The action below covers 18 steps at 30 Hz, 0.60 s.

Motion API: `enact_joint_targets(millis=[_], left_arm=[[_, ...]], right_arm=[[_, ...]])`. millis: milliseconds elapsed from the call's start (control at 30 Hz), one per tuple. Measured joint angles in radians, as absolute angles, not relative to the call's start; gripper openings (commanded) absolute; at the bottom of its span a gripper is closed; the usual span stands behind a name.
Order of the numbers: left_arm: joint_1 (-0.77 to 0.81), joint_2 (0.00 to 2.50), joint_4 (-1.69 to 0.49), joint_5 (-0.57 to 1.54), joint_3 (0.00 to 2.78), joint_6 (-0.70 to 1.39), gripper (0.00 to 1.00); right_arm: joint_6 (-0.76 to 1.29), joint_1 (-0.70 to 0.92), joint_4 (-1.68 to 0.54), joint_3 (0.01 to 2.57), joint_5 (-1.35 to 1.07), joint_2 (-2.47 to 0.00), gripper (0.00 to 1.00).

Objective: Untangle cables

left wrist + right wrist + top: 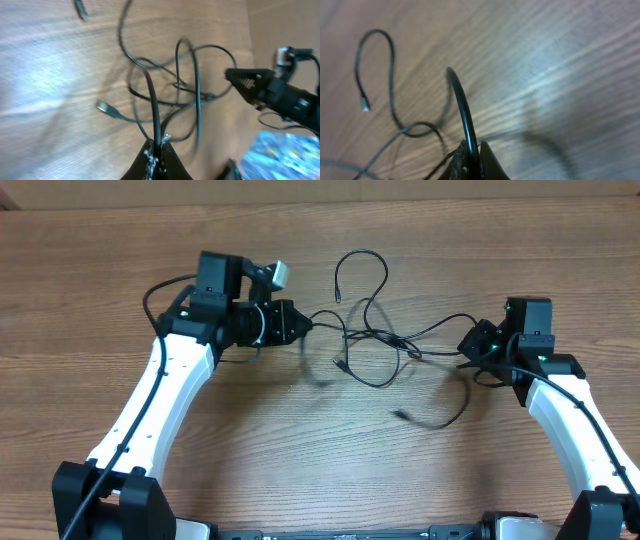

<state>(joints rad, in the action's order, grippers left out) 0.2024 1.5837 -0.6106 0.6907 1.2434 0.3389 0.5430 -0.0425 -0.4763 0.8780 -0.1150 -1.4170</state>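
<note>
Both pairs of fingers are closed on cable: the left fingers (148, 159) pinch a black strand that runs straight out from between their tips, and the right fingers (490, 162) clamp another strand that arches up and away from them. Outward from the two grips, the cables (375, 340) stretch as one loose tangle between the arms, over the middle of the wooden surface (300, 470), each held strand leading into a cluster of crossing loops. One free end curls toward the far edge and finishes in a small plug (337, 297); another plug end (398, 414) lies nearer the robot, below the tangle. The step in hand appears to be drawing the tangle apart from both sides, and it looks far from done, since the central loops cross several times. The next move likely calls for parting the grips slowly and level, watching whether the crossings slide free or stay caught; if they do, one side should regrasp nearer a free end.
</note>
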Motion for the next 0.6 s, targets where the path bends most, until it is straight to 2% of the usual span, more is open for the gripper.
enact_joint_targets(millis=[233,300,333,367,433,467,500,600], left_arm=[[0.205,1.584,-0.639,0.54,1.243,0.329,0.05],[0.205,1.584,-0.662,0.474,1.243,0.332,0.29],[0.206,1.584,-0.675,0.439,1.243,0.338,0.45],[0.206,1.584,-0.69,0.407,1.243,0.337,0.48],[0.206,1.584,-0.708,0.363,1.243,0.341,0.48],[0.206,1.584,-0.715,0.344,1.243,0.341,0.48],[0.206,1.584,-0.718,0.331,1.243,0.34,0.49],[0.206,1.584,-0.728,0.297,1.243,0.34,0.54]], right_arm=[[0.472,-0.045,-0.321,0.88,-0.288,-1.417,0.04],[0.462,-0.045,-0.321,0.883,-0.32,-1.417,0.04],[0.45,-0.045,-0.323,0.884,-0.342,-1.417,0.04],[0.441,-0.046,-0.324,0.886,-0.36,-1.417,0.04],[0.416,-0.046,-0.346,0.893,-0.394,-1.417,0.07],[0.406,-0.046,-0.368,0.896,-0.408,-1.417,0.13],[0.397,-0.046,-0.386,0.898,-0.419,-1.417,0.25],[0.359,-0.046,-0.48,0.9,-0.43,-1.417,0.31]])
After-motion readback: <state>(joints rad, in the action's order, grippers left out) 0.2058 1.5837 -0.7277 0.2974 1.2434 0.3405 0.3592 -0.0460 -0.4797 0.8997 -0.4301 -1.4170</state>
